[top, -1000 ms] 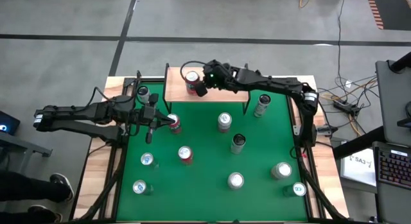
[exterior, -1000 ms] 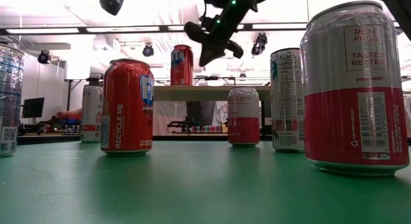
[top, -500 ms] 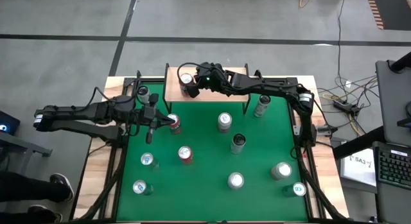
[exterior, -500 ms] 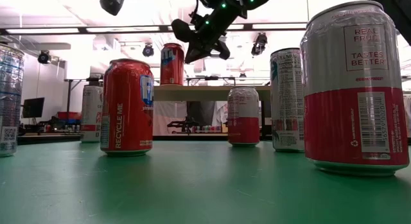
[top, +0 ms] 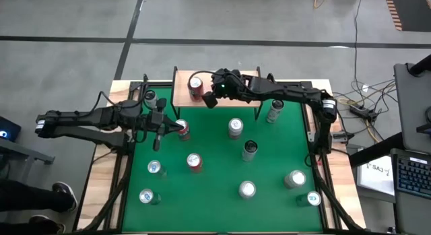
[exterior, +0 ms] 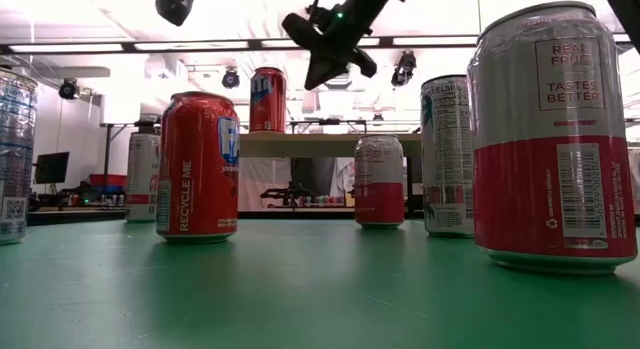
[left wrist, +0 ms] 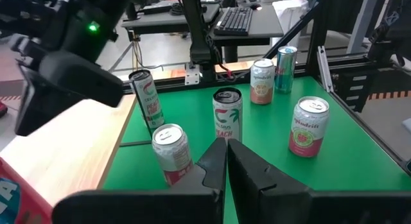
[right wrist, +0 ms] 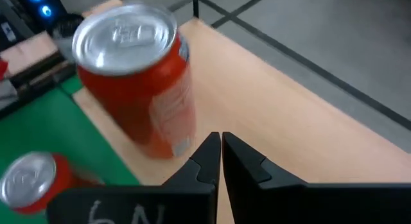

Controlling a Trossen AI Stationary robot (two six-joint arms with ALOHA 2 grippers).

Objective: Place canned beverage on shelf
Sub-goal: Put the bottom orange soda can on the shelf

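A red beverage can [top: 195,85] stands upright on the light wooden shelf [top: 236,100], near its left end, free of any grip. The right gripper [top: 210,99] hovers just beside the can, above the shelf's front edge, fingers pressed together and empty. The left gripper [top: 159,132] is also closed on nothing, waiting over the green table [top: 215,194] close to another red can [top: 182,129]; whether it touches that can is hard to tell.
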